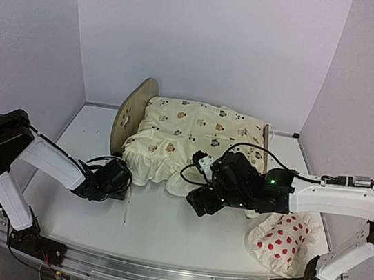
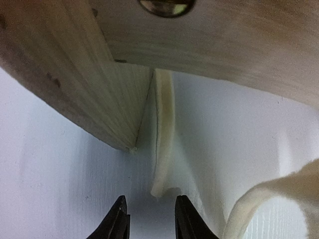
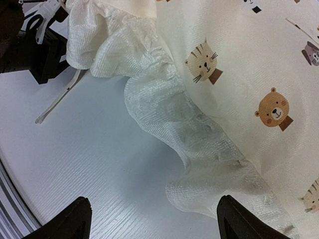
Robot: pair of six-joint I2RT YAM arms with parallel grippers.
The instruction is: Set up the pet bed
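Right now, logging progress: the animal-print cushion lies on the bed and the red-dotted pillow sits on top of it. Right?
No. The cushion lies on the pet bed, but the red-dotted pillow sits on the table by the right arm, per the top external view.

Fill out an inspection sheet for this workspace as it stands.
Surface: white table, no spill seen.
Job's things: pet bed at the back, upright, its base hidden under the cream cushion, whose ruffle spills over the near side.
Clutter: red-dotted pillow near right, off the bed; thin white strip lying on the table.
Grippers: left gripper open, empty, low at the bed's near left corner; right gripper wide open, empty, over the ruffle.
Cables: black cables loop above the right wrist.
Surroundings: white walls; metal rail along the near edge.
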